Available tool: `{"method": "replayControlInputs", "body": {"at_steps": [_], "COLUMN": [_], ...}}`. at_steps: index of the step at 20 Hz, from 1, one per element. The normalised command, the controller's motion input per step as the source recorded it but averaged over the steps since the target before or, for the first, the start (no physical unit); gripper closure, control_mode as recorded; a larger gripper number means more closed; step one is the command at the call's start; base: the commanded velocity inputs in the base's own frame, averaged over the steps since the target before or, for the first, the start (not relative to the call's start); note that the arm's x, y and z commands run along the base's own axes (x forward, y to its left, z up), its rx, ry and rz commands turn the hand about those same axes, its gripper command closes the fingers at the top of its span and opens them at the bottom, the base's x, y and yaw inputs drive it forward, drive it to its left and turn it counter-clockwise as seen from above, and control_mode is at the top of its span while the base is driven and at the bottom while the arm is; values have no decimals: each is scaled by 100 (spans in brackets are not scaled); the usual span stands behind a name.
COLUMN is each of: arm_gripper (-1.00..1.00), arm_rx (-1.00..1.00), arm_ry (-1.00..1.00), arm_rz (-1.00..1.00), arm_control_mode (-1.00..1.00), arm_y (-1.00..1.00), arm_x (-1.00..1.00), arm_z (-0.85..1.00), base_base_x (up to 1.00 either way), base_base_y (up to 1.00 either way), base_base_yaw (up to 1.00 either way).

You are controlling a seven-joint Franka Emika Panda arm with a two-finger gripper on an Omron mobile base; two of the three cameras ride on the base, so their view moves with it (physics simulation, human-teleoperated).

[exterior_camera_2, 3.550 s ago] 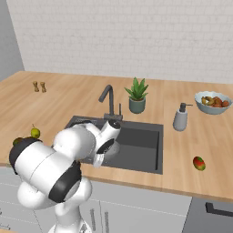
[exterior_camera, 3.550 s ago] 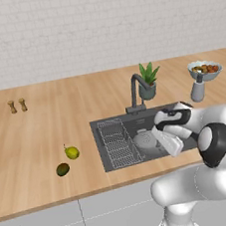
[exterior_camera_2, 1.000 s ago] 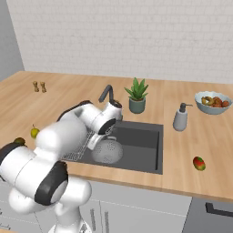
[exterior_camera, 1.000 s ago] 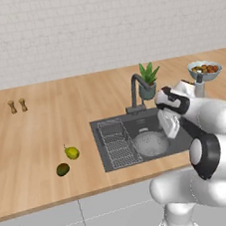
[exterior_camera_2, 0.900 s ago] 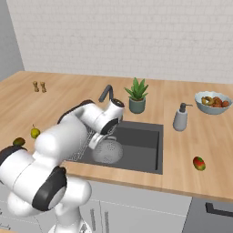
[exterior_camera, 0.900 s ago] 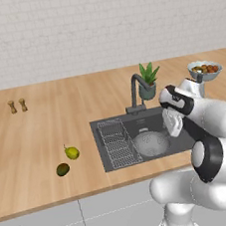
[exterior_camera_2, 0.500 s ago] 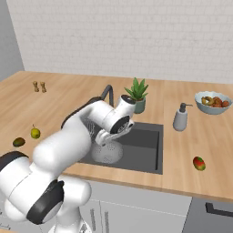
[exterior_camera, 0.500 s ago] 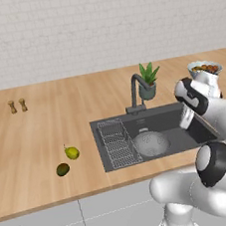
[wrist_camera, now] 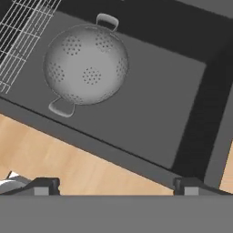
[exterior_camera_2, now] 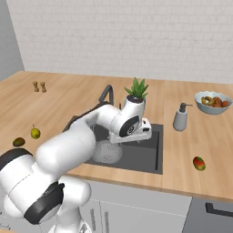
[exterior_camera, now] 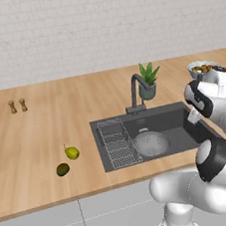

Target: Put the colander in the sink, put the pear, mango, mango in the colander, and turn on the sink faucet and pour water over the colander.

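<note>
My claw [wrist_camera: 116, 184] is standing wide open with nothing between its 2 tips, and it is hanging over the sink [exterior_camera: 181, 120], above the near edge. The colander [wrist_camera: 86, 63] is sitting on the basin floor (its 2 small handles pointing to opposite sides), just beside the wire rack [wrist_camera: 25, 27]. In the left base view the colander [exterior_camera: 150, 143] is lying near the middle of the basin, with the sink faucet [exterior_camera: 136, 93] rising behind it and a potted plant [exterior_camera: 147, 80] just beside the tap. The pear [exterior_camera: 71, 152] is resting on the wooden counter [exterior_camera: 46, 128] well left of the sink, a darker green-brown fruit [exterior_camera: 63, 169] near it. A red-green mango [exterior_camera_2: 198, 163] is lying on the counter right of the sink, with a soap dispenser [exterior_camera_2: 180, 117] and a bowl of fruit [exterior_camera_2: 213, 102] farther back.
</note>
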Motion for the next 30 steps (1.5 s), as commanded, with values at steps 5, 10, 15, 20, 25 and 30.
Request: {"method": "replayControlInputs", "body": {"at_steps": [5, 10, 15, 20, 25, 30], "arm_gripper": [-100, -100, -100, -100, -100, -100], "arm_rx": [-20, -7, 4, 9, 6, 4], "arm_ry": [7, 3, 2, 3, 3, 2], "arm_rz": [-44, -27, -1, 0, 0, 0], "arm_control_mode": [-100, -100, -100, -100, -100, -100], "arm_y": [-75, -85, -73, -71, -44, -40], "arm_x": [0, 0, -2, 0, 0, 4], "arm_z": [0, 0, -3, 0, 0, 0], "base_base_x": [0, 0, 0, 0, 0, 0], "base_base_y": [0, 0, 0, 0, 0, 0], "base_base_yaw": [0, 0, 0, 0, 0, 0]}}
